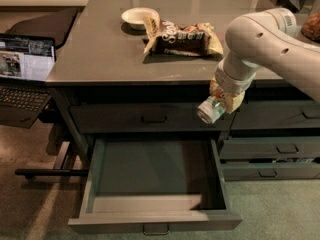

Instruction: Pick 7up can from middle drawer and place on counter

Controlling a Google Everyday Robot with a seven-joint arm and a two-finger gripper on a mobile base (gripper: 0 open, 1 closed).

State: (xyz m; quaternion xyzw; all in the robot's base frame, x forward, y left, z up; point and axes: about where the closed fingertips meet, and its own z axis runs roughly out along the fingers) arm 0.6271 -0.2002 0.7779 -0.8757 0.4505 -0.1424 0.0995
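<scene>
My gripper (220, 101) hangs from the white arm at the right and is shut on the 7up can (210, 110). The can is tilted, silver top pointing down-left, and is held in the air in front of the top drawer face, just below the counter's front edge. The middle drawer (155, 219) is pulled open below it and its inside is bare. The grey counter (110, 49) lies above and behind the can.
A brown-and-yellow snack bag (182, 36) and a small white bowl (137, 16) lie on the counter. Narrower shut drawers (277, 149) are at the right. An open laptop (25, 69) sits on a low surface at the left.
</scene>
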